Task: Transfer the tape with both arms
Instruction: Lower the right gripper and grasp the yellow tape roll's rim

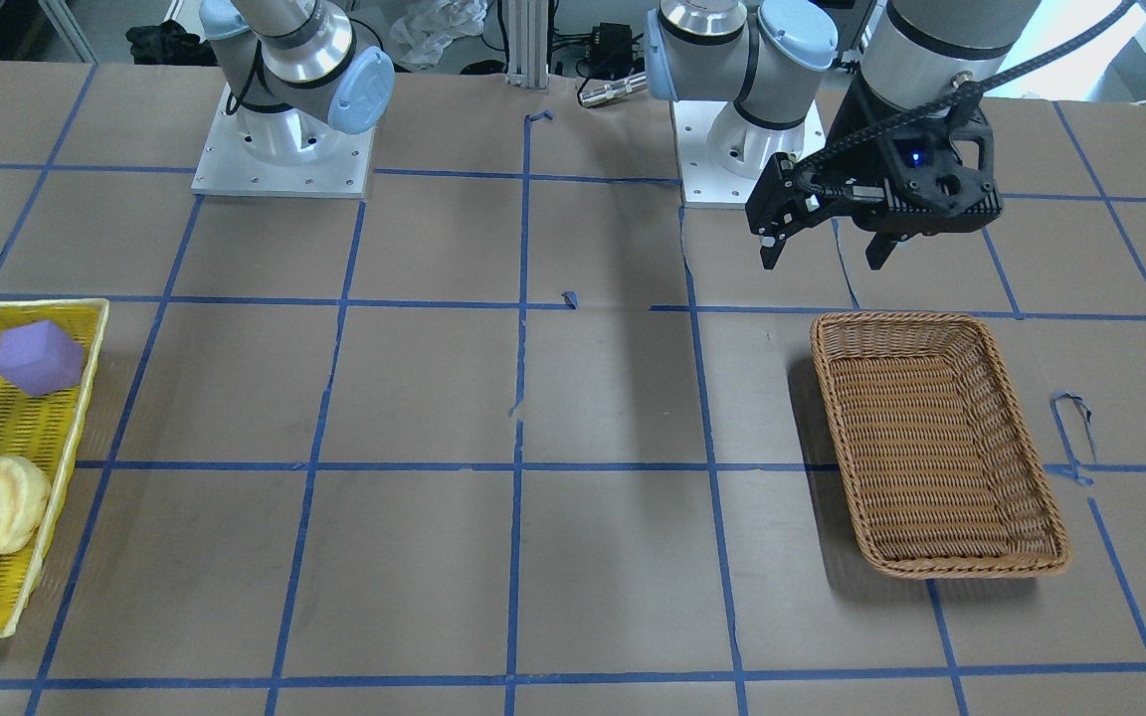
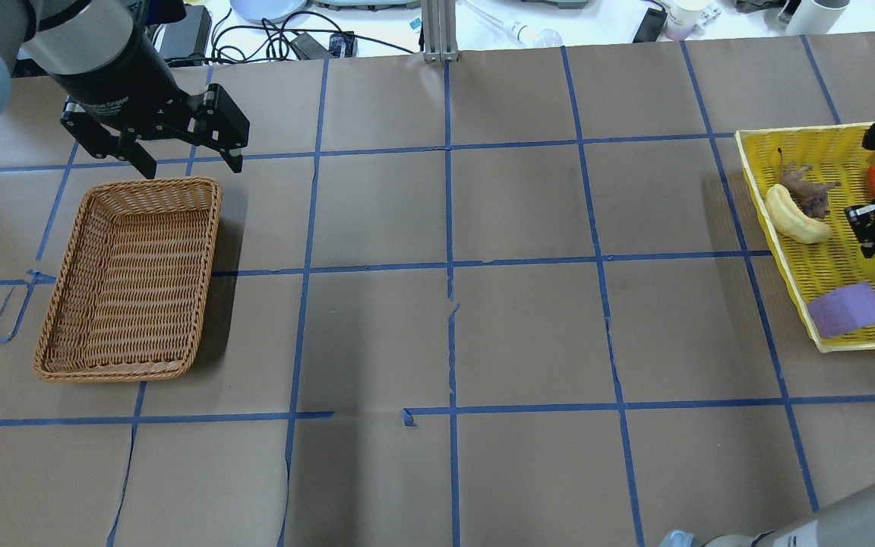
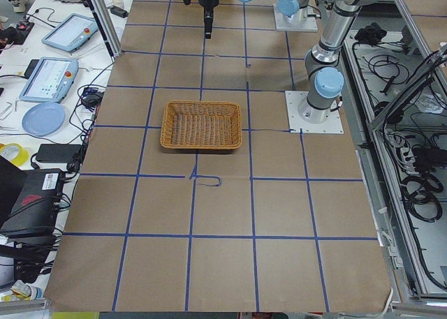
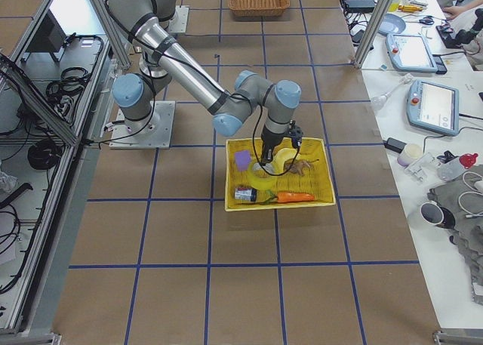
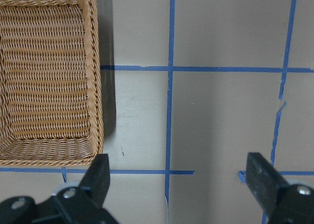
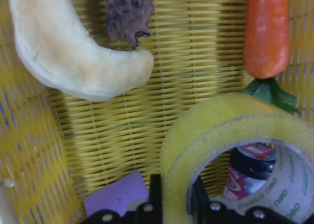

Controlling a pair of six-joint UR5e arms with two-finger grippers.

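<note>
Right claw (image 6: pixel 175 197) clamps the tape (image 6: pixel 216 121) by its wall, one finger inside.

Left end effector (image 1: pixel 822 257) hangs wide open — right end effector (image 6: pixel 176 189) points down, pinching the tape (image 6: pixel 216 131).

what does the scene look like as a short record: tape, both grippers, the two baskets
tape: in the yellow basket
right gripper: shut on the tape's wall
left gripper: open, empty, hanging beside the wicker basket
wicker basket: empty
yellow basket: also holds bread toy, carrot, purple block
handover: not yet begun
</note>
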